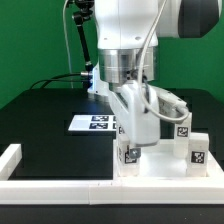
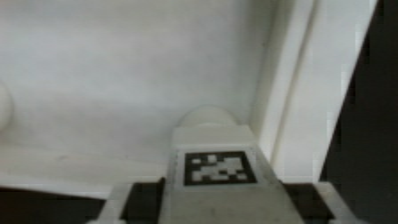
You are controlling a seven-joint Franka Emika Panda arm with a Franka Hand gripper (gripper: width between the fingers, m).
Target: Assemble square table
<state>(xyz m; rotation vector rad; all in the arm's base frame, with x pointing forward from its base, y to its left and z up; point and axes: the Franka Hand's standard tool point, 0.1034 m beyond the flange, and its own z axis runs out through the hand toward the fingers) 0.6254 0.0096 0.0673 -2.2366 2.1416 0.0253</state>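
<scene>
The square table slab (image 1: 160,168) lies at the front of the exterior view's right, against the border rail. Three white tagged legs (image 1: 183,131) (image 1: 197,155) stand on it. My gripper (image 1: 133,140) hangs over the slab's left part and is shut on a fourth white leg (image 1: 128,153), which points down at the slab. In the wrist view that leg (image 2: 219,150), with its tag, sits between my two fingers (image 2: 146,200), its rounded end over the white slab surface (image 2: 125,90) near the slab's edge. Whether the leg touches the slab is hidden.
The marker board (image 1: 95,123) lies flat on the black table (image 1: 50,120) behind and to the left of my gripper. The long white border rail (image 1: 60,187) runs along the front, with a short raised end (image 1: 10,155) at the left. A black cable arcs behind the arm.
</scene>
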